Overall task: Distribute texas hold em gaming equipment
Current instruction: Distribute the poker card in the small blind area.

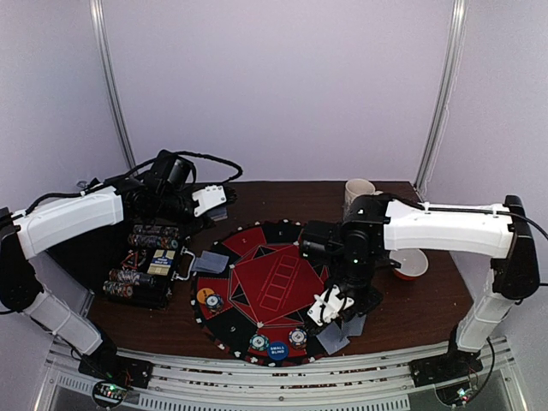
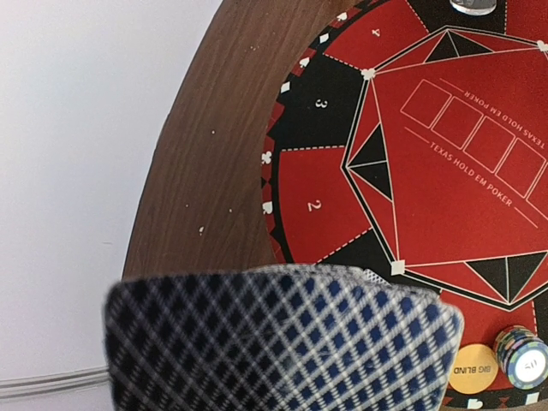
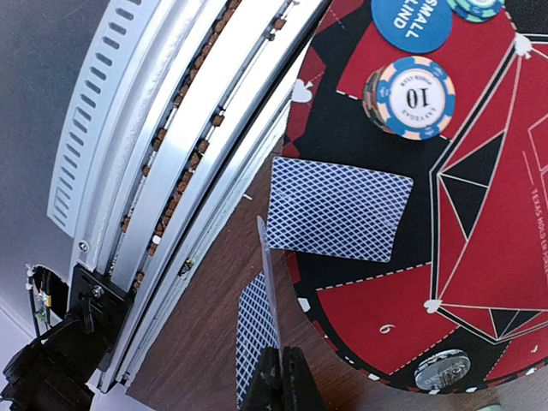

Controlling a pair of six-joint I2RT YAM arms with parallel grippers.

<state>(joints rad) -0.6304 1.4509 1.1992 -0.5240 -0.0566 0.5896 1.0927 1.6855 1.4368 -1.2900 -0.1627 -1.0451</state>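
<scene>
The round red-and-black poker mat (image 1: 265, 287) lies mid-table. My left gripper (image 1: 211, 202) hovers beyond the mat's far-left edge. It is shut on a fanned stack of blue-checked cards (image 2: 282, 338) that hides its fingers. My right gripper (image 1: 329, 308) is over the mat's near-right edge, shut on one card held edge-on (image 3: 268, 282). One card lies face down on the mat (image 3: 338, 208) and another lies on the table beside it (image 3: 254, 334). More cards (image 1: 210, 261) lie at the mat's left edge. Chip stacks (image 3: 411, 96), the blue small blind button (image 3: 411, 21) and an orange big blind button (image 2: 473, 370) sit on the mat.
A black chip tray (image 1: 145, 261) with rows of chips stands left of the mat. A white mug (image 1: 358, 190) stands at the back right and an orange-rimmed bowl (image 1: 409, 264) at the right. A metal rail (image 3: 171, 171) runs along the table's near edge.
</scene>
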